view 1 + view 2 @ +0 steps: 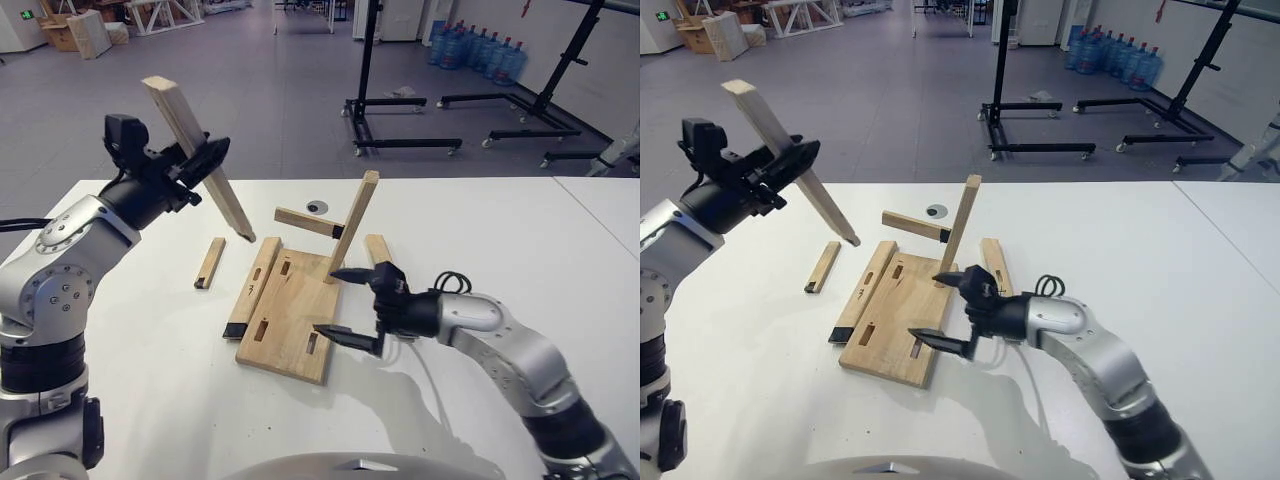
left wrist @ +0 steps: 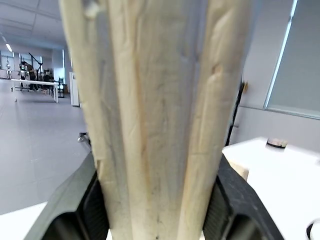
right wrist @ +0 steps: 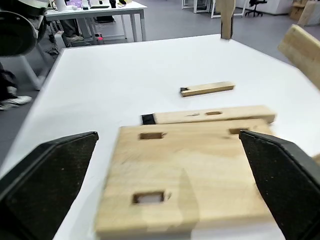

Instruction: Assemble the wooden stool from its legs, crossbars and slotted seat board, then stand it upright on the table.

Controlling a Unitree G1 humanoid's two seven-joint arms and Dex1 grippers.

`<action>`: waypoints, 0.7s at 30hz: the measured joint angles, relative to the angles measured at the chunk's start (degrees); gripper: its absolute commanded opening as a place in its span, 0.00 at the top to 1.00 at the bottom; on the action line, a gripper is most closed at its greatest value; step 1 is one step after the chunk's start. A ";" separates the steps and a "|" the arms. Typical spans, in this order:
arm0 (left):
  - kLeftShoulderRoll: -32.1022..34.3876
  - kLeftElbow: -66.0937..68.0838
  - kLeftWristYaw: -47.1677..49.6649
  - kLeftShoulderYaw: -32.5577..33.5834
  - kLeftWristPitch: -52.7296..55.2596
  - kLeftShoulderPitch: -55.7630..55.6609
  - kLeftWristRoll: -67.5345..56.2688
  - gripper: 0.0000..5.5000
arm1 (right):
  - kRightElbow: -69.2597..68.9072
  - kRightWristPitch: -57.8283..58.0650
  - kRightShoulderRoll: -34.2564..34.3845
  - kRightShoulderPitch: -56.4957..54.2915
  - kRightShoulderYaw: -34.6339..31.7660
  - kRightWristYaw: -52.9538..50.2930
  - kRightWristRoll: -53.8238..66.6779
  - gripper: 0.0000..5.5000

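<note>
Between the fingers of your left gripper (image 1: 205,160) sits a long pale wooden leg (image 1: 175,110), gripped near its middle. It is raised above the white table (image 1: 500,230) on the left side and tilted, with its lower end pointing down towards the parts below.

Your right gripper (image 1: 328,300) has its fingers spread wide with nothing between them, and it hovers over the near right part of the flat slotted wooden seat board (image 1: 285,315). The board lies flat at the middle of the table.

At its far right corner a second wooden leg (image 1: 355,225) stands nearly upright, leaning slightly, with a short wooden crossbar (image 1: 305,222) jutting from it to the left.

A third leg with a black end (image 1: 252,285) lies flat along the board's left edge. A short loose wooden bar (image 1: 210,262) lies further left, apart from it. Another wooden piece (image 1: 378,248) lies just beyond your right gripper.
</note>
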 measured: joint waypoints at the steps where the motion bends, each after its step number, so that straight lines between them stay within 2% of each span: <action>1: 0.23 0.26 -0.31 -0.28 0.15 0.10 1.09 0.63 | 0.85 0.20 1.75 -1.67 2.06 -1.72 -1.82 0.06; 5: 0.57 1.70 -1.19 -0.27 -2.19 0.04 7.53 0.63 | 4.77 6.15 5.69 -8.21 11.31 -4.81 -8.49 0.06; 12: -1.90 1.98 -2.92 -0.13 -6.66 -0.10 12.26 0.63 | 5.38 20.32 7.40 -12.55 18.40 -5.94 -10.99 0.06; 18: -4.30 2.12 -3.40 -0.12 -7.22 -0.13 13.15 0.63 | 5.60 22.03 7.71 -15.92 24.18 -6.40 -14.72 0.06; 21: -5.51 2.32 -3.47 -0.16 -7.58 -0.15 14.35 0.63 | 5.86 19.31 6.13 -17.20 28.87 -5.90 -18.44 0.06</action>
